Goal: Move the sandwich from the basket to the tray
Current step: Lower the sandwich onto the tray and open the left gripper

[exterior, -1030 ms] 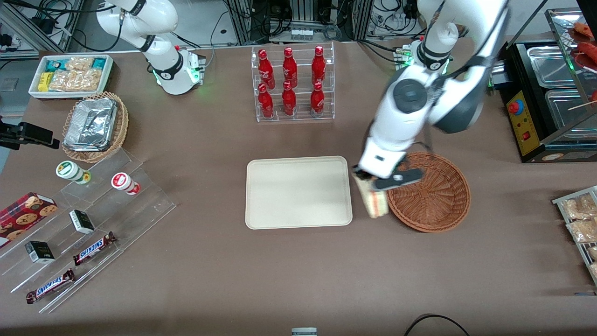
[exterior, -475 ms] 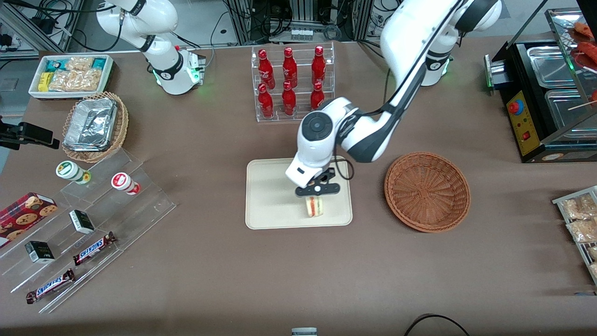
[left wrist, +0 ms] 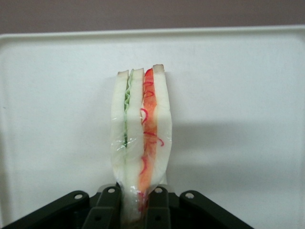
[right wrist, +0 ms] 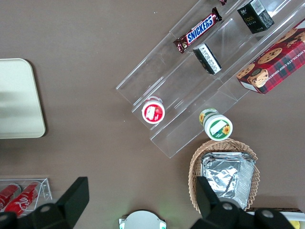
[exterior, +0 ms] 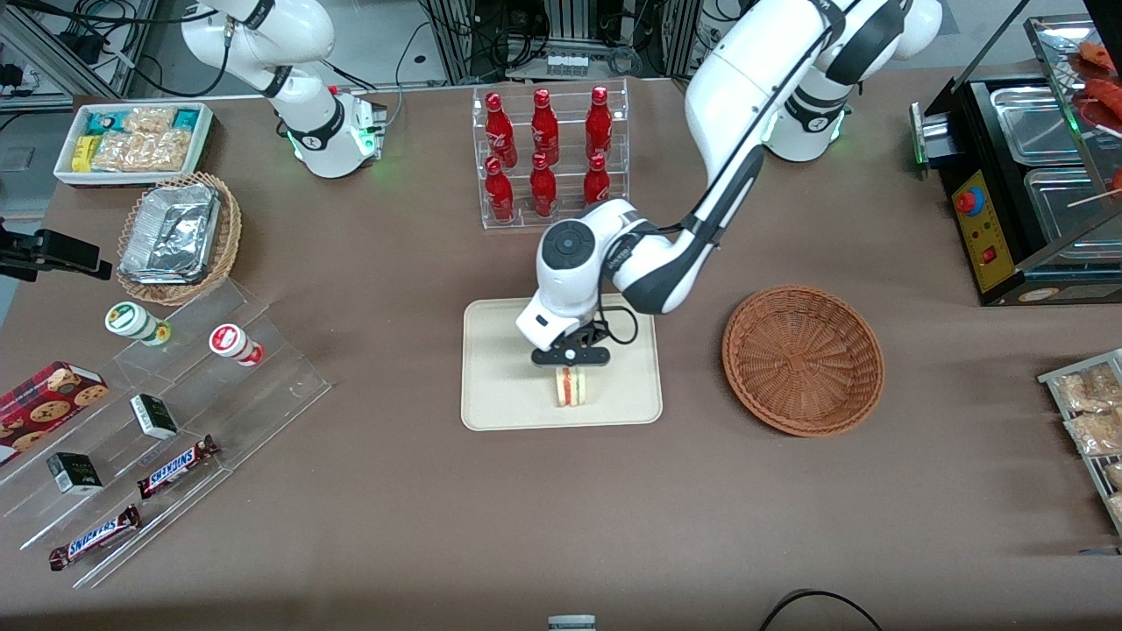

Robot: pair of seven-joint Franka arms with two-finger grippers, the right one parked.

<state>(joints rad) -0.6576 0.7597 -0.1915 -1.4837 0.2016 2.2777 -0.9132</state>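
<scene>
My gripper (exterior: 570,358) is over the cream tray (exterior: 500,368), shut on the sandwich (exterior: 570,386), a wedge of white bread with green and orange-red filling. The wedge points toward the front camera and sits low over the tray's nearer half; I cannot tell whether it touches the surface. In the left wrist view the sandwich (left wrist: 139,138) stands edge-on between the black fingers (left wrist: 106,205), which pinch its wrapped base, against the tray (left wrist: 238,95). The reddish-brown basket (exterior: 803,359) lies beside the tray, toward the working arm's end of the table, with nothing in it.
A clear rack of red bottles (exterior: 548,158) stands farther from the front camera than the tray. Toward the parked arm's end lie a tan basket with foil trays (exterior: 178,237), a white snack bin (exterior: 136,140) and acrylic steps with candy bars (exterior: 158,421). A black warmer (exterior: 1034,184) stands past the basket.
The gripper carried the sandwich from the basket's edge across to the tray, then shifted slightly toward the parked arm's end and lower over the tray.
</scene>
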